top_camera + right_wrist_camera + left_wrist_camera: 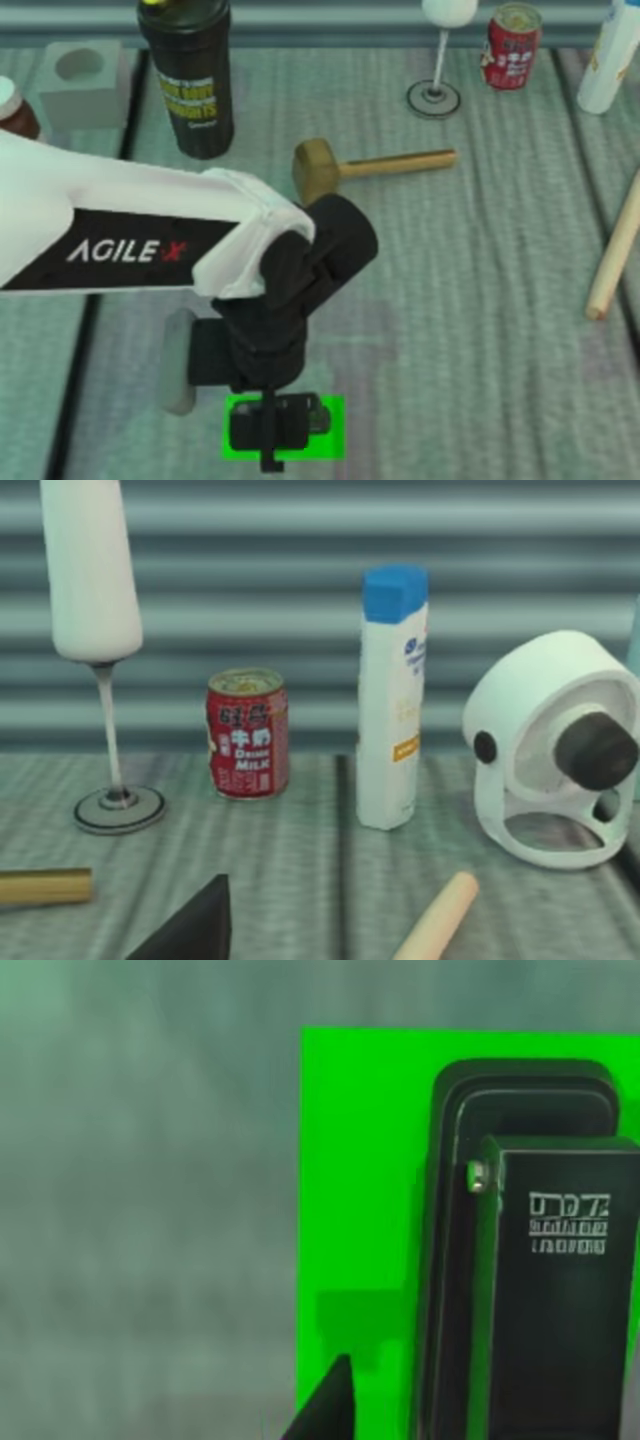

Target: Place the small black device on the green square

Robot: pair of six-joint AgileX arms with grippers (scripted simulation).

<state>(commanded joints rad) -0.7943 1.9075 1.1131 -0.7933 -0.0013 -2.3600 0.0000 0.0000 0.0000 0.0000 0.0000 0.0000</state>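
The small black device (295, 420) lies flat on the green square (335, 412) near the table's front edge. In the left wrist view the small black device (530, 1260) covers much of the green square (365, 1190). My left gripper (270, 440) hangs straight over it, open. One of its fingertips (335, 1405) stands clear of the device, with a strip of green between them; the other finger is out of view. My right gripper is outside the top view, parked and open, with one of its fingertips (205, 925) showing over bare table.
A hammer (360, 165), a black shaker bottle (190, 75), a wine glass (440, 50), a red can (512, 45), a white bottle (612, 55) and a rolling pin (618, 250) stand behind and to the right. A grey block (82, 80) is at back left. A white fan (555, 750) shows in the right wrist view.
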